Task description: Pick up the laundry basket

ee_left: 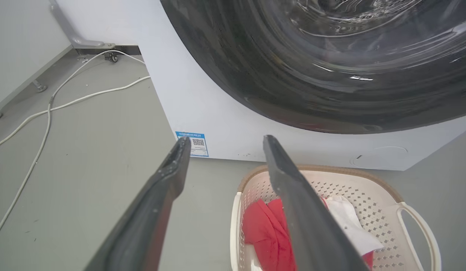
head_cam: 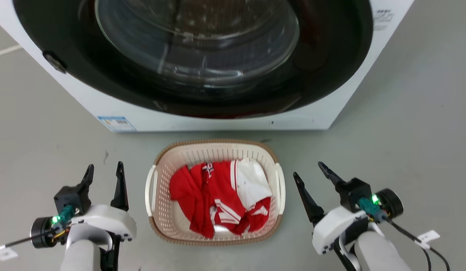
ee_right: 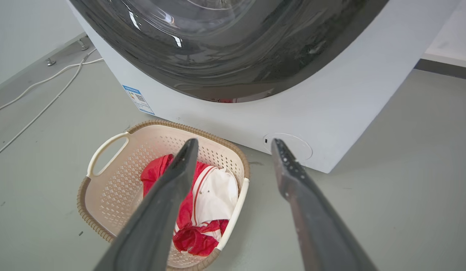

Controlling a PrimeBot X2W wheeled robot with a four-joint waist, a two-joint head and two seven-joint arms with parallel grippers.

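Head view is showing the laundry basket (head_cam: pixel 214 143) sitting ungrasped between left gripper (head_cam: pixel 105 164) and right gripper (head_cam: pixel 307 168), both splayed wide, empty; lifting is waiting.

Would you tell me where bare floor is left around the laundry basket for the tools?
Bare floor lies between the left tool and the laundry basket's left handle, and between the right tool and its right handle. Behind is crowded: a narrow strip separates it from the washing machine.
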